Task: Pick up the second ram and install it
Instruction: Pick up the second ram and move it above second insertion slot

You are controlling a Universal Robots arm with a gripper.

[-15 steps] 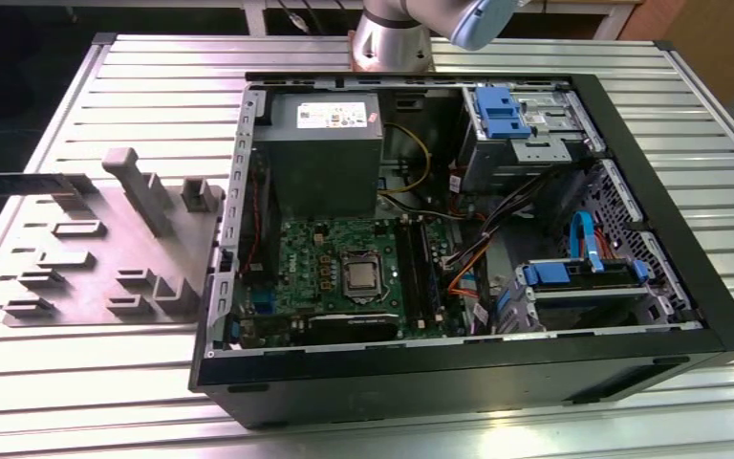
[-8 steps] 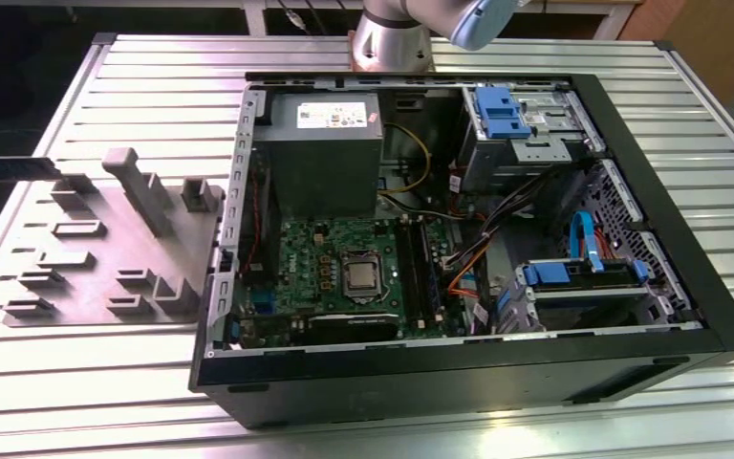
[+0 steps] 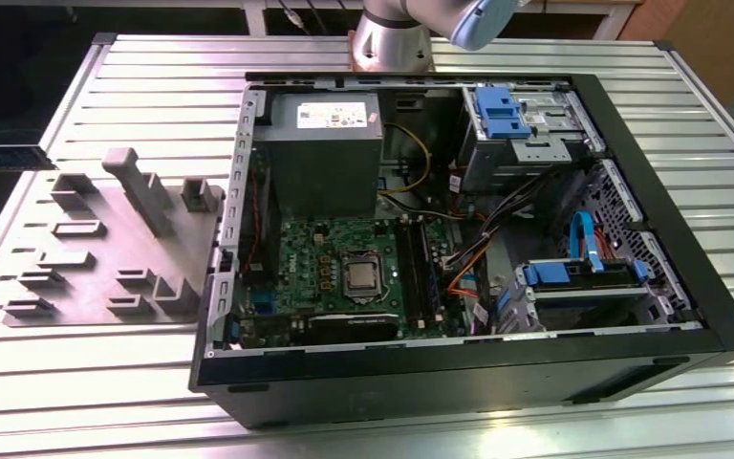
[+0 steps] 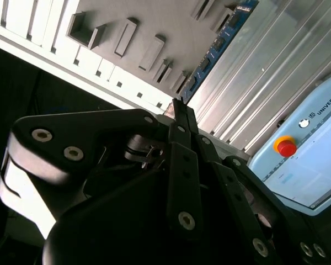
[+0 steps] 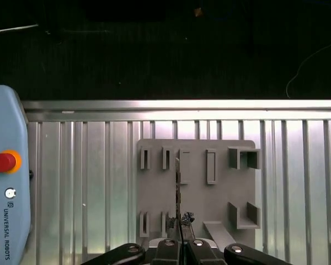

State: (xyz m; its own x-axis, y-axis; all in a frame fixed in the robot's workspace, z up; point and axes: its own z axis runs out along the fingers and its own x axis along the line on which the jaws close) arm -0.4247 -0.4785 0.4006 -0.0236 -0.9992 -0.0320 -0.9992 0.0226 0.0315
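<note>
Pickup looks done: the claw [image 4: 177, 107] pinches the memory stick [image 4: 218, 48] over the fixture [image 5: 154, 193] (fitting into the computer [image 3: 469, 382] remains).

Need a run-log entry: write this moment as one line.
claw: shut on second ram | place: near grey fixture, outside computer case | install: not done
</note>
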